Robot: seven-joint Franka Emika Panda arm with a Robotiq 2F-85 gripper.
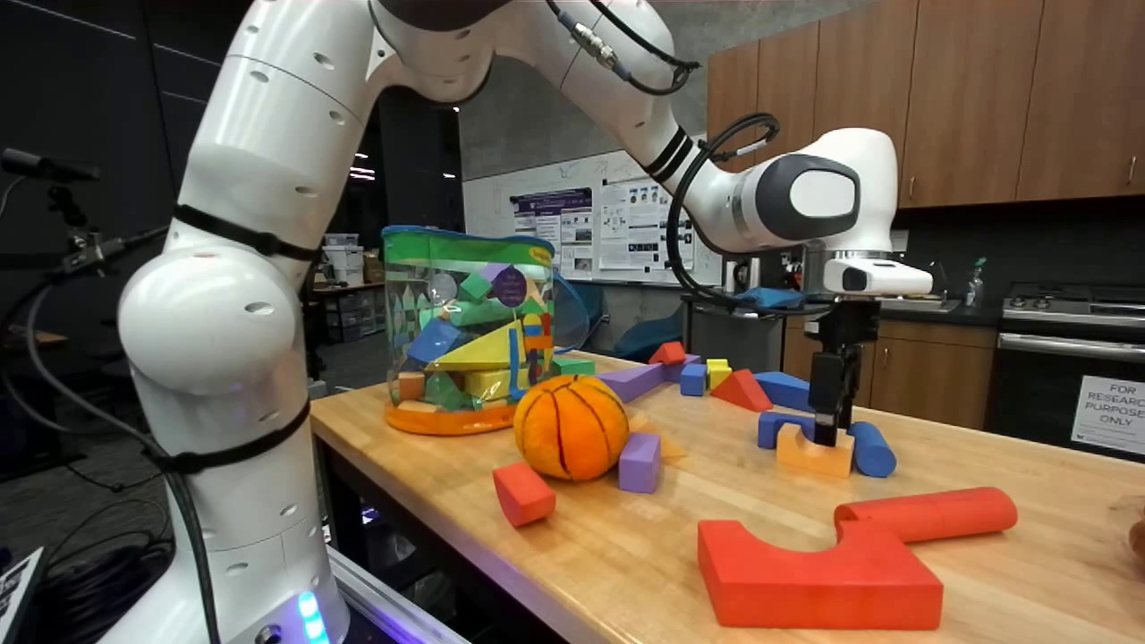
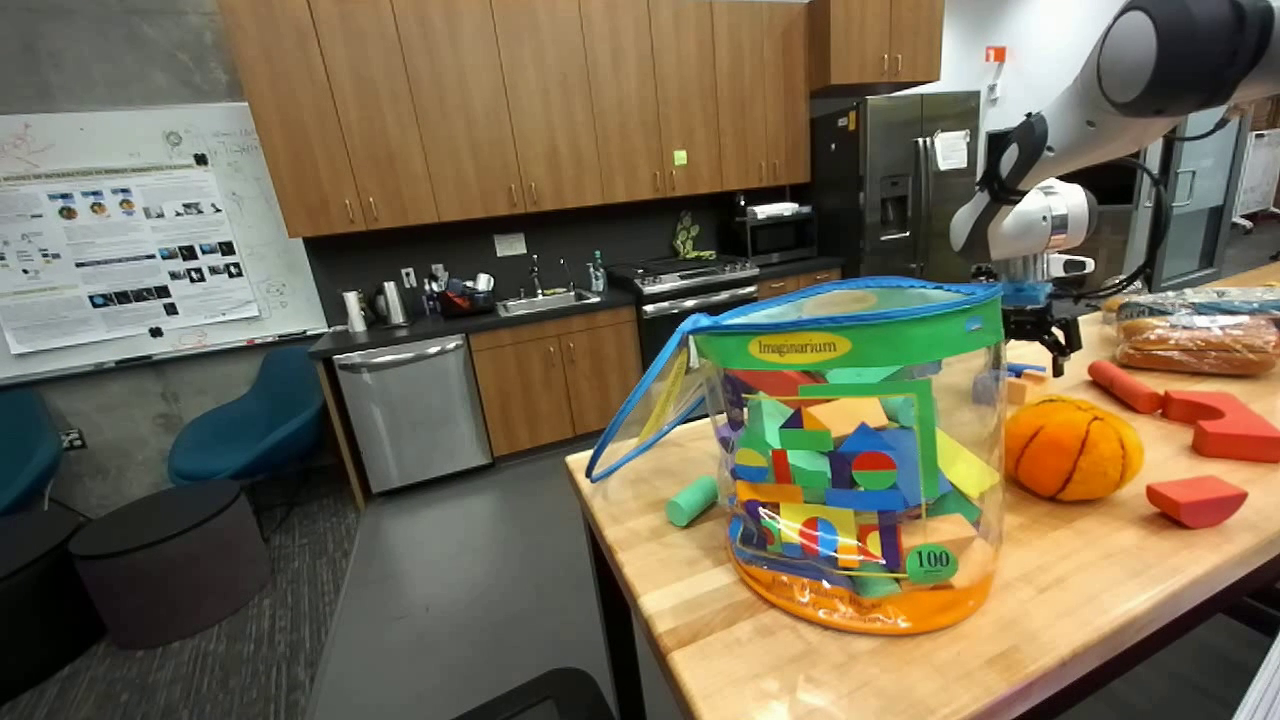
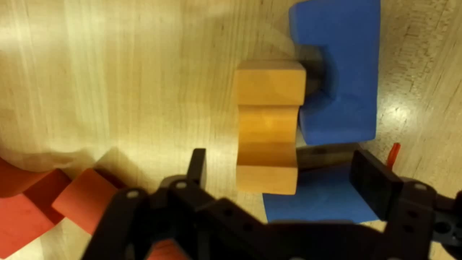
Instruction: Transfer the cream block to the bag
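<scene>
The cream block (image 1: 814,452) lies on the table with its notch facing up. In the wrist view the cream block (image 3: 267,133) sits beside a dark blue notched block (image 3: 346,79), with a blue cylinder (image 3: 317,198) at its lower end. It is small and partly covered in an exterior view (image 2: 1018,390). My gripper (image 3: 283,168) is open and empty, its fingers spread wide to either side of the cream block's lower end. The gripper (image 1: 832,434) points down, low over the block. The bag (image 1: 465,255) stands upright, clear-sided and full of blocks; its lid hangs open at the bag's top (image 2: 900,345).
An orange ball (image 1: 572,427) stands between bag and gripper, beside a purple block (image 1: 640,463) and a red block (image 1: 523,494). A red arch (image 1: 805,581) and red cylinder (image 1: 939,514) lie nearby. More blocks lie behind. Bread packages (image 2: 1195,340) lie at the far right.
</scene>
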